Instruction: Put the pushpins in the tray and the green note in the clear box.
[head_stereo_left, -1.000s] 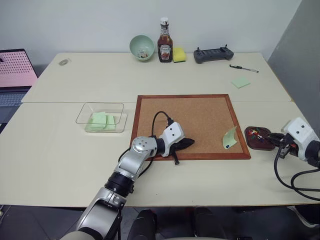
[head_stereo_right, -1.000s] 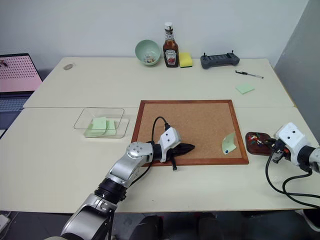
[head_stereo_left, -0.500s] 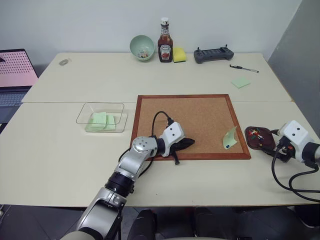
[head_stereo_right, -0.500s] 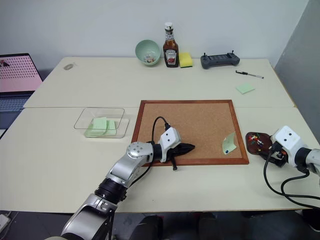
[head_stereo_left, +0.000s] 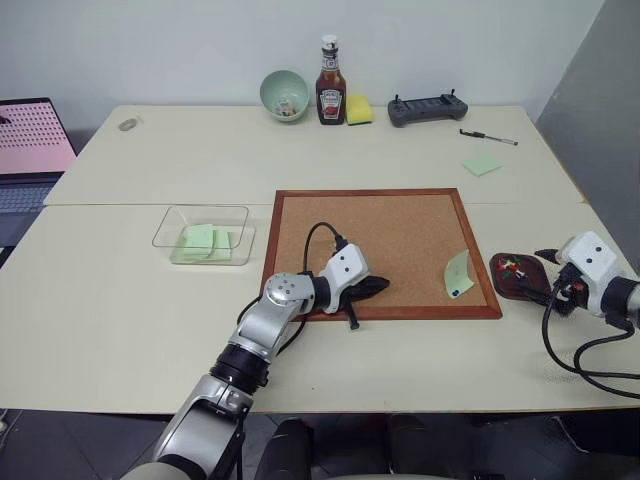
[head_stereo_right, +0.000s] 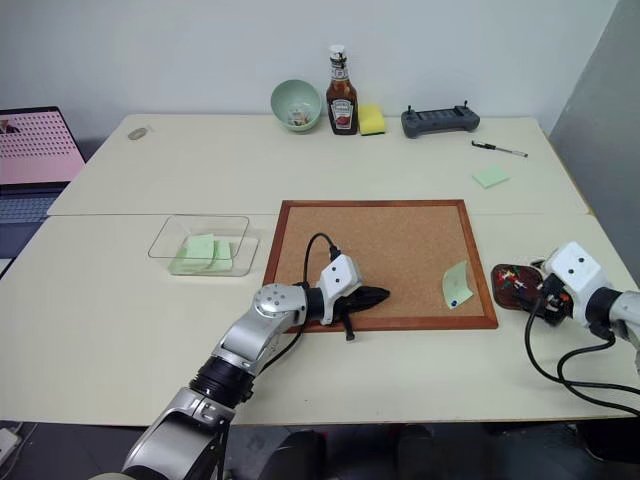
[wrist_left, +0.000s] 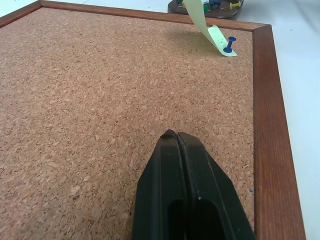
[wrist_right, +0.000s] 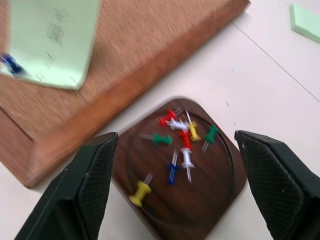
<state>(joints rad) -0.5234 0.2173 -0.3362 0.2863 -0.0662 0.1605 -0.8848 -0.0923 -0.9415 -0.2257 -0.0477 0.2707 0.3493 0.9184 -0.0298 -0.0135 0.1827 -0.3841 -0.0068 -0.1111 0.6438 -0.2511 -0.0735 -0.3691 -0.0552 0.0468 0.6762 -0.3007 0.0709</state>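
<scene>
The green note (head_stereo_left: 458, 273) curls up at the cork board's near right corner, held there by a blue pushpin (wrist_left: 229, 45). Just right of the board sits the dark brown tray (wrist_right: 150, 220) with several coloured pushpins (wrist_right: 185, 140) in it. My right gripper (head_stereo_left: 545, 277) hovers over the tray, open, one finger on each side of it and nothing between them. My left gripper (head_stereo_left: 378, 285) lies shut and empty on the board's near left part. The clear box (head_stereo_left: 200, 210) stands left of the board with green slips inside.
The cork board (head_stereo_left: 400, 210) takes up the table's middle. Along the back stand a green bowl (head_stereo_left: 284, 94), a ketchup bottle (head_stereo_left: 330, 83), a yellow sponge (head_stereo_left: 358, 110) and a controller (head_stereo_left: 427, 108). A pen (head_stereo_left: 488, 137) and a green sticky pad (head_stereo_left: 481, 165) lie back right.
My right gripper has gone from nearly shut to open and shifted slightly toward the board over the tray. The left arm has not moved.
</scene>
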